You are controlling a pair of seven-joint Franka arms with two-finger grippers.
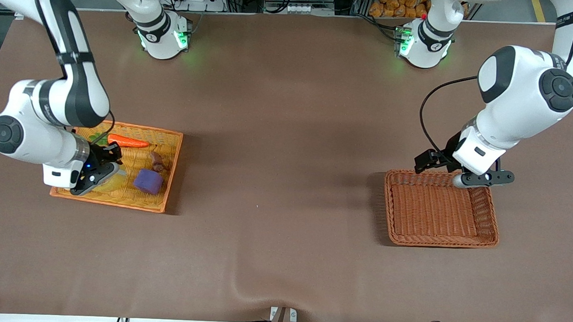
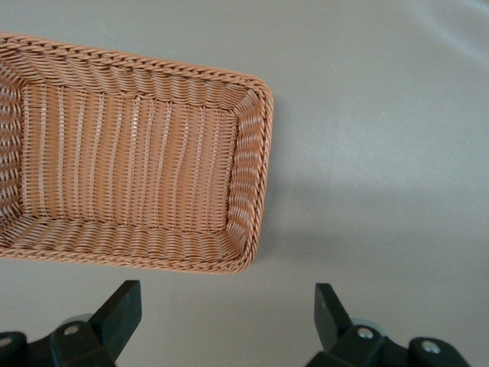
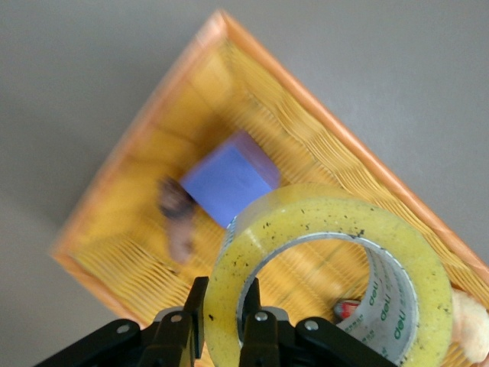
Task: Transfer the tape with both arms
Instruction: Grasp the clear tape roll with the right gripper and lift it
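Over the yellow tray (image 1: pixel 170 175), right gripper (image 3: pixel 221 317) clamps tape (image 3: pixel 328 283) by its wall w/ thin bite, could slip; left gripper (image 2: pixel 225 317) waits open by basket (image 2: pixel 252 153).

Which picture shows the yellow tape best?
The right wrist view: the tape fills it, the right gripper fingers pinching its wall over the yellow tray. The front view shows only a yellowish sliver beneath that gripper. The left wrist view shows none.
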